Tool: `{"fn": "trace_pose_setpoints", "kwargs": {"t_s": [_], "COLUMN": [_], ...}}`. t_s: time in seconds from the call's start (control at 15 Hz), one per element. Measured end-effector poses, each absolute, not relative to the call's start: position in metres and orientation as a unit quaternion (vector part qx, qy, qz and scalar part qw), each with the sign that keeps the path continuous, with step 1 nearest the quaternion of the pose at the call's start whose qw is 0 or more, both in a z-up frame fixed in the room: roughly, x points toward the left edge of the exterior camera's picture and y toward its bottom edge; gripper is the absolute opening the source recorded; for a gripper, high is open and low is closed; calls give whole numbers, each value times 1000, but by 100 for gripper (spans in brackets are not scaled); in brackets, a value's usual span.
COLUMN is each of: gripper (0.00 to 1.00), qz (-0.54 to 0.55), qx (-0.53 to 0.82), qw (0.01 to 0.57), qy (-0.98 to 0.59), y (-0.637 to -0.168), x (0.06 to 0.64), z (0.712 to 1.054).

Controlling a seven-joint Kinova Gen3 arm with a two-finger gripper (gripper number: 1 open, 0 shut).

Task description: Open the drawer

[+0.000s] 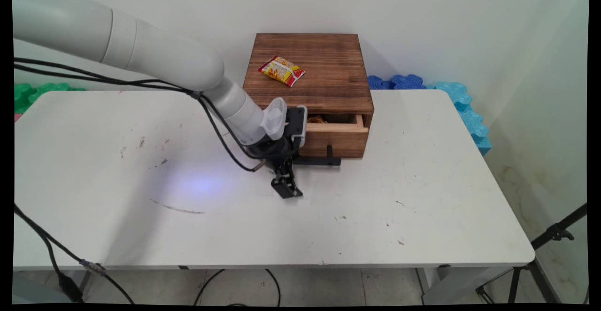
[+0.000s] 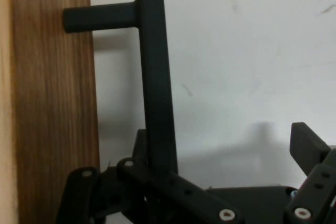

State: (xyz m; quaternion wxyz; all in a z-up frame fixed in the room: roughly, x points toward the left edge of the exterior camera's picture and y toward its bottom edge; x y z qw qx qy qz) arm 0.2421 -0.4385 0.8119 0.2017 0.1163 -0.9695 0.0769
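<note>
A dark wooden box (image 1: pixel 310 66) stands at the table's far middle. Its light-wood drawer (image 1: pixel 335 135) is pulled out a little, and something brownish (image 1: pixel 317 120) shows inside. A yellow and red snack packet (image 1: pixel 281 70) lies on the box's top. The drawer's black bar handle (image 1: pixel 319 160) sticks out in front. My gripper (image 1: pixel 288 174) is open at the handle's left end, low over the table. In the hand view the handle bar (image 2: pixel 155 77) runs up beside the left finger, the right finger (image 2: pixel 307 145) stands far off, and the drawer front (image 2: pixel 52 103) fills the left.
Blue foam mats (image 1: pixel 450 95) lie behind the table's far right corner and green ones (image 1: pixel 33 92) at the far left. Black cables (image 1: pixel 141 83) hang from the arm. A tripod leg (image 1: pixel 554 233) stands off the table's right near side.
</note>
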Motion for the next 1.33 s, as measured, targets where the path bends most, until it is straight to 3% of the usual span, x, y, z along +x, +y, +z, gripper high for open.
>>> {"fn": "trace_pose_setpoints", "kwargs": {"t_s": [1.33], "gripper": [100], "qz": [48], "qx": [80], "qw": [208], "qy": [-974], "y": [-341], "x": [212], "z": [826]}}
